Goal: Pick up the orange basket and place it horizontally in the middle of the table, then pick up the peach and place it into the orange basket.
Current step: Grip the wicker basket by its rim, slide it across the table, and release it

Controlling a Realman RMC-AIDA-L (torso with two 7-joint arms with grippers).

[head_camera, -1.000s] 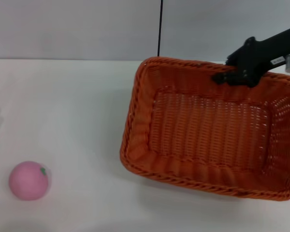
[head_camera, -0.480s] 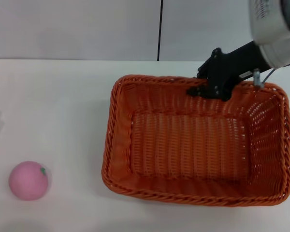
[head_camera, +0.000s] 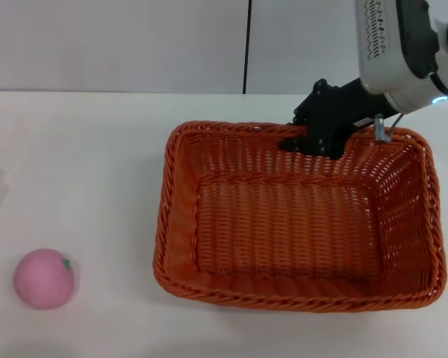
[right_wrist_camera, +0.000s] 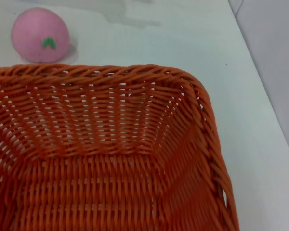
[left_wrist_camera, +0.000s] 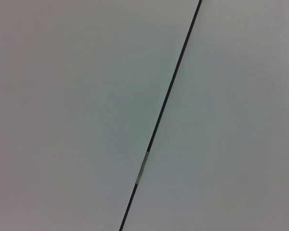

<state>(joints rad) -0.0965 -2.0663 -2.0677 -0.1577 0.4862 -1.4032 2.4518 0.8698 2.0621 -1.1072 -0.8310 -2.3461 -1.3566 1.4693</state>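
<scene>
Orange basket [head_camera: 295, 216]: centre-right of frame on the table [head_camera: 97, 164], long side horizontal. Right gripper [head_camera: 317, 134]: jaws clamped on its far rim. Peach [head_camera: 44, 278]: lower left, well apart.

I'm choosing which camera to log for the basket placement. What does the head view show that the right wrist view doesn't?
Only the head view shows the right gripper at the far rim of the orange basket, the basket's full outline, and the back wall with its dark vertical seam. Only the right wrist view shows one basket corner close up, looking down over the weave. Both show the orange basket, the peach outside it, apart from it, and the table. The left gripper appears in neither.
</scene>
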